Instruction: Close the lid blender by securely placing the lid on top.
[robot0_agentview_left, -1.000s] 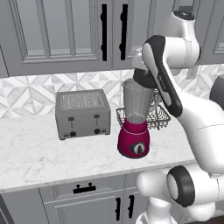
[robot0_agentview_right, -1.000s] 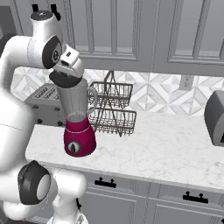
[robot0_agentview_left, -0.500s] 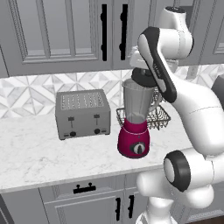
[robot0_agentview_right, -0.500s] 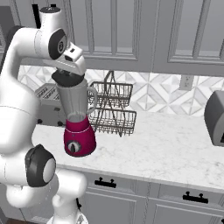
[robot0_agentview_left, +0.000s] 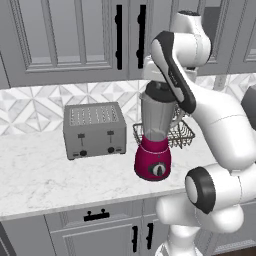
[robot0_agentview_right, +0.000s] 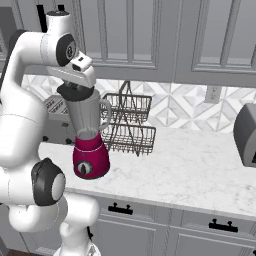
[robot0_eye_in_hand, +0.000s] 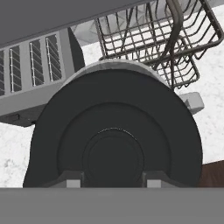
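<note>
Since half a second ago, only the arm and the lid shifted; spread gripper has the lid at 12 o'clock, on the blender.

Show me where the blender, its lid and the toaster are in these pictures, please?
blender (robot0_agentview_left: 154, 162): left base view, on its magenta base.
lid (robot0_eye_in_hand: 116, 131): hand view, on the dark round top face.
toaster (robot0_agentview_left: 95, 135): left base view, on its silver front side.
</note>
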